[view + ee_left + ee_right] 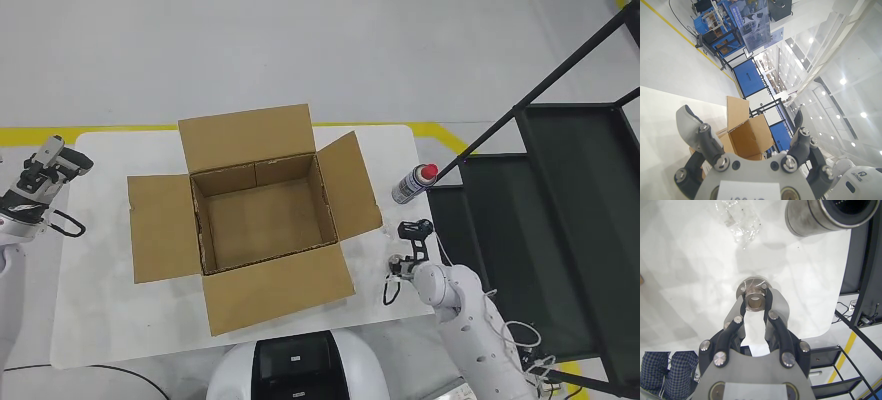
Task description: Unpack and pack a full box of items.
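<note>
1. At the middle of the surface, the cardboard box is set upright with its four flaps spread open.
2. Near the surface's right edge, a flanged metal bushing is clamped by the right end effector.
3. Near it, a metal cylinder is standing upright.
4. Off the left edge, the left end effector is held wide open.
</note>
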### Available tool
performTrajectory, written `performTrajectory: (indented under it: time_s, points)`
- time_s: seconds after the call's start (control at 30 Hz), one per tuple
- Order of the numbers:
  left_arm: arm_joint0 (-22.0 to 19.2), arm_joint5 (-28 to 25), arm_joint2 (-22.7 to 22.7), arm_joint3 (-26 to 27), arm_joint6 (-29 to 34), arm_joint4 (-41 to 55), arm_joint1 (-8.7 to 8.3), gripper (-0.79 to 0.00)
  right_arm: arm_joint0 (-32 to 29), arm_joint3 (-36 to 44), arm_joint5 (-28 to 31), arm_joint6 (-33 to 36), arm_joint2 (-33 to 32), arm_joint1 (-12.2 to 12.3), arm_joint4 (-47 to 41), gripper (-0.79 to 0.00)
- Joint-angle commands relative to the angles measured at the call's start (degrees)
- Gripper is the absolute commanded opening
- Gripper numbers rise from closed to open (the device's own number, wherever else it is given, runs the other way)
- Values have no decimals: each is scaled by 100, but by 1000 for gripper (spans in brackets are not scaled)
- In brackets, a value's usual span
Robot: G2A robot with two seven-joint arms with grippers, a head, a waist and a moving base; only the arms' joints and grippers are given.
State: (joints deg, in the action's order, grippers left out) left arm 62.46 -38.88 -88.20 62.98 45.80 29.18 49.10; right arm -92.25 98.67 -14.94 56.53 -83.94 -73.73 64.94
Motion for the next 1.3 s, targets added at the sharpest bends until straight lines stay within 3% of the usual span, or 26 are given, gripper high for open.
performTrajectory:
  time_s: [0.0,0.3,0.67,0.9,1.27]
  points:
    - [0,0,0,0,0,0,0,0,-157,268,146,61,-72,19,-71,-785]
    - [0,0,0,0,0,0,0,0,-967,1892,709,595,-495,130,-47,-785]
    - [0,0,0,0,0,0,0,0,-1275,3597,1354,1432,-750,234,71,-785]
    - [0,0,0,0,0,0,0,0,-746,3597,2293,2132,-199,302,-135,-785]
    - [0,0,0,0,0,0,0,0,907,3597,1762,2819,1365,219,-48,-785]
